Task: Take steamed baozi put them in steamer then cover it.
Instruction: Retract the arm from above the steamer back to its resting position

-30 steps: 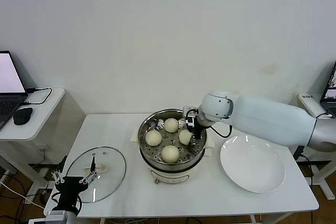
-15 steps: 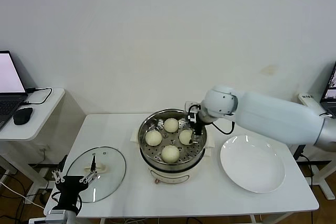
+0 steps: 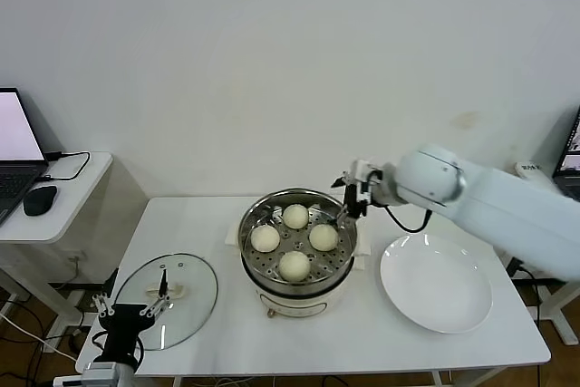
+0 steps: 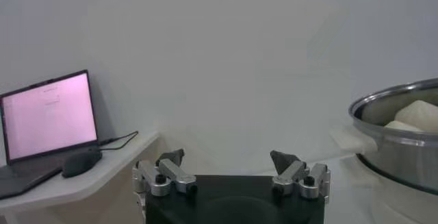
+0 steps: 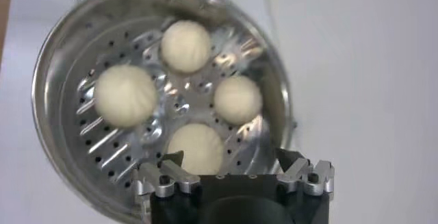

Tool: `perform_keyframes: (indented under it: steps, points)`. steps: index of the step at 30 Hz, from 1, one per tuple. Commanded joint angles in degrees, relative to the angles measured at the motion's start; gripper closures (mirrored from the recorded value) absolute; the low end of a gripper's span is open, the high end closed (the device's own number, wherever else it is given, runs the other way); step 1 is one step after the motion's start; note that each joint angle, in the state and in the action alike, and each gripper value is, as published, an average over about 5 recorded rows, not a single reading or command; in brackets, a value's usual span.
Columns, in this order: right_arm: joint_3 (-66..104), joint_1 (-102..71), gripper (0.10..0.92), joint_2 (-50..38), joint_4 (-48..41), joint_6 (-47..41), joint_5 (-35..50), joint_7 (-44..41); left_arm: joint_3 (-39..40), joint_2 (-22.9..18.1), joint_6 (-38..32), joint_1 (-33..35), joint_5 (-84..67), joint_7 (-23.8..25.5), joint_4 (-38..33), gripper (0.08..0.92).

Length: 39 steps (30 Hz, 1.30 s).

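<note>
The steamer (image 3: 256, 261) stands mid-table with several cream-white baozi on its perforated tray, for instance one at the front (image 3: 294, 265) and one at the right (image 3: 323, 237). They also show in the right wrist view (image 5: 126, 94). My right gripper (image 3: 345, 202) is open and empty, raised above the steamer's right rim (image 5: 230, 161). The glass cover (image 3: 166, 299) with its cream handle lies flat on the table at the left. My left gripper (image 3: 122, 317) is open and empty, raised at the front left by the cover (image 4: 228, 158).
A flat white plate (image 3: 436, 283) lies on the table to the right of the steamer. A side desk with a laptop (image 3: 16, 138) and a mouse (image 3: 39, 199) stands at the far left. The steamer rim shows in the left wrist view (image 4: 393, 102).
My right gripper has lifted out of the steamer, leaving the right baozi on the tray. The left arm has not moved.
</note>
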Motion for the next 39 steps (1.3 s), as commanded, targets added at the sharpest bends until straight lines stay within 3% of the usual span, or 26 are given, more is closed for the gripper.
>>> perform_keyframes:
  steps: [1,6,11,16,20,28,34,39]
  points:
    - [41.61,-49.11,0.203,-7.1,9.77,20.81,-2.42,19.92,0.82,-0.43,0.0,-0.24,0.53,-0.14,0.65,0.177]
    - [62.28,-71.04,0.203,4.53,8.14,32.06,-10.38,19.1,1.9,-1.16,-0.37,-0.49,1.38,-0.53,1.85,0.177]
    - [77.54,-82.41,0.203,19.62,6.42,40.3,-15.36,15.13,3.09,-1.58,-0.21,-0.93,3.85,-1.35,3.02,0.177]
    - [87.57,-87.67,0.203,31.96,4.9,41.53,-17.02,10.37,3.87,-1.12,0.25,-1.69,10.1,-1.51,4.83,0.177]
    - [92.28,-90.2,0.202,39.2,5.15,39.37,-17.39,8.04,3.34,0.17,-1.25,-2.54,23.72,-1.16,8.08,0.177]
    - [95.63,-97.08,0.202,42.56,6.57,38.94,-18.07,9.5,-2.48,1.82,-6.65,0.26,57.32,-2.81,14.55,0.177]
    - [97.08,-99.45,0.203,43.54,6.66,39.07,-19.29,10.39,-4.56,3.19,-7.04,6.29,68.3,-3.2,16.32,0.177]
    - [97.03,-99.91,0.202,44.51,5.93,39.56,-20.18,10.53,-3.13,3.79,-6.91,3.95,72.33,-2.34,19.17,0.177]
